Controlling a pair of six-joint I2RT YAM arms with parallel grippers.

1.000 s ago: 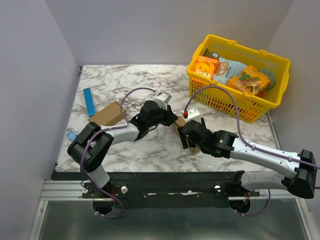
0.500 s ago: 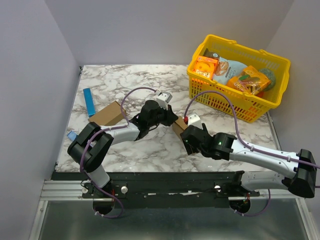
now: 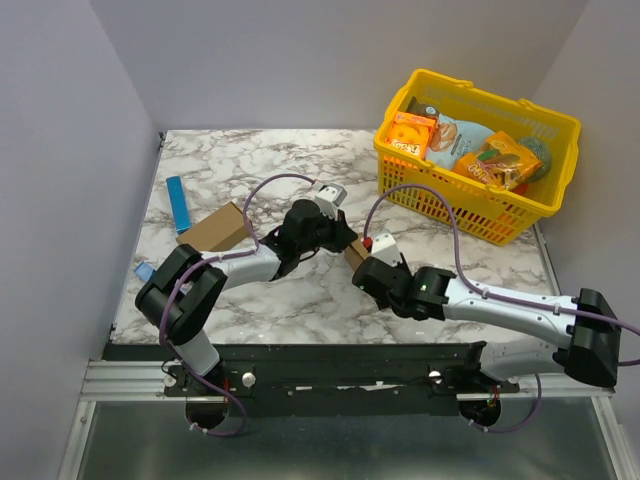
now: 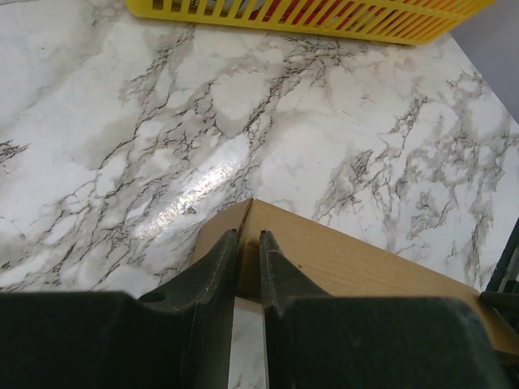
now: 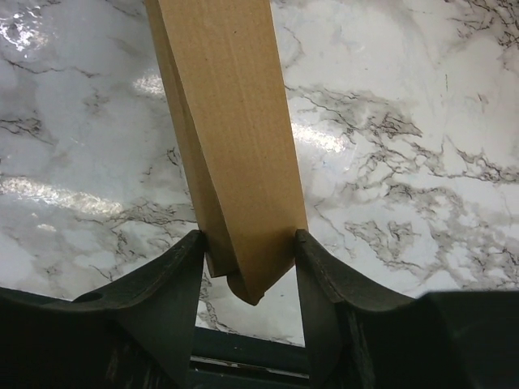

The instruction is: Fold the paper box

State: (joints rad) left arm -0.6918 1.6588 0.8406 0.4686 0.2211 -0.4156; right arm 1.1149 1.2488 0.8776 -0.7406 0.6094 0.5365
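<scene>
The paper box is a plain brown oblong carton held between both grippers near the middle of the table. My left gripper is at its far-left end. In the left wrist view the left gripper is shut on a thin flap at the corner of the box. My right gripper is at the box's near end. In the right wrist view the box runs up between the fingers, and the right gripper presses both its sides. A loose flap tip hangs below the grip.
A second brown carton lies at the left with a blue stick behind it. A small blue object sits at the table's left edge. A yellow basket of snack packs stands at the back right, its wall in the left wrist view.
The right gripper has moved down at the box's near end, and its jaws have closed in onto the box's sides. The left arm has stayed put.
</scene>
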